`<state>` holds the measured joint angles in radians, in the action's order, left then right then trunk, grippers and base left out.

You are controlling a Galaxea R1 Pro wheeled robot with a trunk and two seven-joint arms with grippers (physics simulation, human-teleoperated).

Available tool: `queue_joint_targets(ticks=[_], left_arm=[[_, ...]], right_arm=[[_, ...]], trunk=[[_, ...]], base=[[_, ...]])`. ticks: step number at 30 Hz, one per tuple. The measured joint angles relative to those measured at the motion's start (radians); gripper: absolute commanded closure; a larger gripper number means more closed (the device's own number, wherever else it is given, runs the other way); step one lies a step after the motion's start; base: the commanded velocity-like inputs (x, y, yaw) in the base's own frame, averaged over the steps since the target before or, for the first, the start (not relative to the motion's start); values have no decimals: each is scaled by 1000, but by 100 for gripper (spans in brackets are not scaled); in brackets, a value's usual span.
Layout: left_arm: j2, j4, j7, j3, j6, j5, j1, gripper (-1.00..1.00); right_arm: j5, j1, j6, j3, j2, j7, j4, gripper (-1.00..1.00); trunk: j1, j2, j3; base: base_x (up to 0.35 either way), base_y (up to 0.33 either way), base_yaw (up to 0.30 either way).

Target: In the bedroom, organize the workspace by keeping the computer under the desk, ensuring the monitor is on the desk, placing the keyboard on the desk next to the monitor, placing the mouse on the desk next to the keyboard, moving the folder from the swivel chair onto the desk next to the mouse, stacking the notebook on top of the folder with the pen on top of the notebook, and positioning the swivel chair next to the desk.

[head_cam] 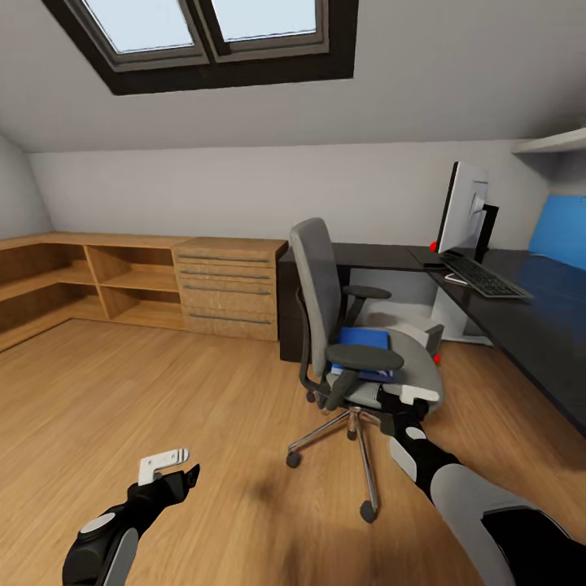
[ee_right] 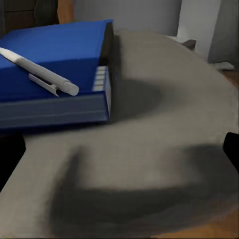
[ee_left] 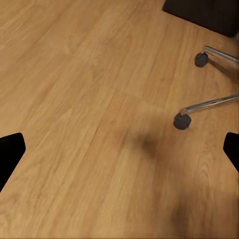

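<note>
Two pincers spread: right pincer [head_cam: 404, 400] at swivel chair [head_cam: 350, 342] seat's front edge near folder [ee_right: 55, 74] bearing pen [ee_right: 40, 72], left pincer [head_cam: 167, 468] over floor [ee_left: 99, 124].

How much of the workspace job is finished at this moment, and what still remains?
Done: monitor and keyboard stand on the desk. In hand: the right gripper reaches over the swivel chair seat, where the folder lies with a pen on top. Left: folder, pen and chair placement.

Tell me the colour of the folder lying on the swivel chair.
Bright blue with a black spine; the folder shows best in the right wrist view.
</note>
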<state>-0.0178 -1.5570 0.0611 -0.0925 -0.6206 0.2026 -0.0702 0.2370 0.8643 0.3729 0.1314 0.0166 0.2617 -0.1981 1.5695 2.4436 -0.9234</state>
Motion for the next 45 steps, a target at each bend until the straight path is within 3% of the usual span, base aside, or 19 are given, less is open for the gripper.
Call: queue_joint_targets(ticks=[11,20,23,24,26,28,31,34,37,45], left_arm=[[0,0,0,-2,0,0,0,-100],[1,0,0,-12,1,1,0,-100],[0,0,0,-22,1,0,0,-100],[0,0,0,-28,1,0,0,-100],[0,0,0,-29,1,0,0,-100],[0,0,0,-30,2,0,0,-100],[1,0,2,-33,3,0,0,-100],[1,0,2,-41,4,0,0,-100],[1,0,2,-51,4,0,0,-100],[0,0,1,-61,5,0,0,-100]], right_arm=[[0,0,-1,-2,2,-1,1,-100],[18,-3,36,-4,0,-12,30,-100],[86,-3,44,-20,1,-17,31,-100],[248,-2,39,-56,3,-70,28,-100],[304,-2,26,-61,4,-94,27,-100],[396,-1,-13,-67,15,-117,16,-100],[588,0,-103,-72,64,-129,-63,-100],[807,0,-155,-71,105,-137,-95,-100],[905,0,-162,-68,110,-143,-101,-100],[976,0,-168,-64,112,-162,-107,-100]], trunk=[[0,0,6],[0,0,6],[0,0,6],[0,0,6],[0,0,6],[0,0,6],[0,0,6],[0,0,6],[0,0,6],[0,0,6]], base=[[0,0,-242],[0,0,-38],[0,0,-3],[0,0,0],[0,0,0],[0,0,0],[0,0,0],[0,0,0],[0,0,0],[0,0,0]])
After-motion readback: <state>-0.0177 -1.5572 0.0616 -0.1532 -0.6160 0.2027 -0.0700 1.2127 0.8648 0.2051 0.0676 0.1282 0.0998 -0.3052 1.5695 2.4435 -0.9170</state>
